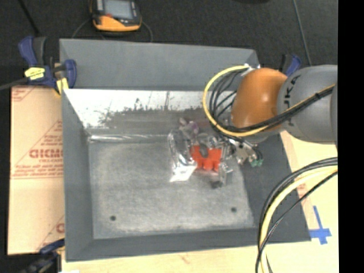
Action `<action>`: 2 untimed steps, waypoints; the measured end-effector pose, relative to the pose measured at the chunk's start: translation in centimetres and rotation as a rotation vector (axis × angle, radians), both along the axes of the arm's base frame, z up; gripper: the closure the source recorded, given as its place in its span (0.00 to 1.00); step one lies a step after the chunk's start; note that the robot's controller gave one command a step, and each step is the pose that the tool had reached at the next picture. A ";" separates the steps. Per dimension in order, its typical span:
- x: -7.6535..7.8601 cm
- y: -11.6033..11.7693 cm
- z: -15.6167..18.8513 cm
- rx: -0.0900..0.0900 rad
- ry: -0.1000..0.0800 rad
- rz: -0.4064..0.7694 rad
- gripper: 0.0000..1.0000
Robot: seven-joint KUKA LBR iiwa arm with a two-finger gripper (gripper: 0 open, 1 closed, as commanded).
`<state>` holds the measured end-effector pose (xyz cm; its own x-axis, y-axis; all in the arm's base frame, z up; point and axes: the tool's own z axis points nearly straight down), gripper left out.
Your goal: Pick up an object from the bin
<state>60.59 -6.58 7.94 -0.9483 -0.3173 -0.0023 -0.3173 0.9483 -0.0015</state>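
The end effector [220, 166] is low in the right-centre of the grey metal bin [142, 209], beneath the arm's rounded orange wrist cover [256, 98]. Just beside it, on its left in the camera view and touching or nearly touching it, lies a small chunky red plastic piece [203, 157]. That piece rests against a crumpled clear plastic wrapper [182, 152], which runs up and down the view on the red piece's far side. The three sit in one tight cluster, and the bin floor around them is bare.

Whether the end effector is released or clenched cannot be told, because the wrist and cables hide its working end. It is equally unclear whether the red piece is already inside the grasp or only beside it.

The red piece looks blocky, with no clear long axis. As a judgement, any grasp turns on that short leftward offset. The wrapper pressed against the piece could well get caught along with it.
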 end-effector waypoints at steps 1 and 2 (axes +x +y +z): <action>-0.1 0.0 0.0 0.000 0.002 0.001 1.00; 0.5 6.1 0.9 0.003 -0.007 -0.064 1.00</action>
